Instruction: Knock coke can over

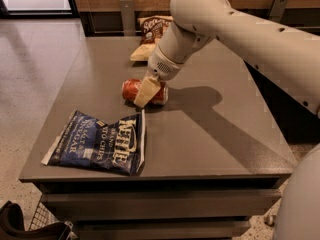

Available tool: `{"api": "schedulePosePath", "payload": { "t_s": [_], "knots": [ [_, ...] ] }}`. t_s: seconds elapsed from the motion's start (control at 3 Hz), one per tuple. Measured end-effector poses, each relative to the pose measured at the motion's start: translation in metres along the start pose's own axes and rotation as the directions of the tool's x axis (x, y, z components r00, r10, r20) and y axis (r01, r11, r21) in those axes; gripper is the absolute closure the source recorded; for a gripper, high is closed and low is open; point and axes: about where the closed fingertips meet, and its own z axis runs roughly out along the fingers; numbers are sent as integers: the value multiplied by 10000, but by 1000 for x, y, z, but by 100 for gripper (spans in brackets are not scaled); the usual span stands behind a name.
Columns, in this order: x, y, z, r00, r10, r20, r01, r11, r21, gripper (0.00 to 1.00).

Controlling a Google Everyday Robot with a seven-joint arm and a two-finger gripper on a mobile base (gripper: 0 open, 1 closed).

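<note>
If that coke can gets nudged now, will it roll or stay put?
The coke can lies on its side on the flat table, so a sideways push would probably roll it. The gripper sits over its middle and may pin it. Small, so likely light.

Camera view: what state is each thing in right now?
Coke can: on its side on the table.
Claw: low, across the can's middle.
Blue chip bag: lying flat, front left.
Brown chip bag: upright at the far edge.
</note>
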Motion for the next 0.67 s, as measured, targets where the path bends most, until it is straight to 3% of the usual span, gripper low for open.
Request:
{"api": "schedulePosePath", "payload": {
  "t_s": [0.33, 0.67],
  "knots": [
    [-2, 0, -4, 10000, 0, -1, 0, 10000, -1, 87],
    [-3, 1, -3, 10000, -12, -11, 12, 10000, -26, 64]
  ]
}}
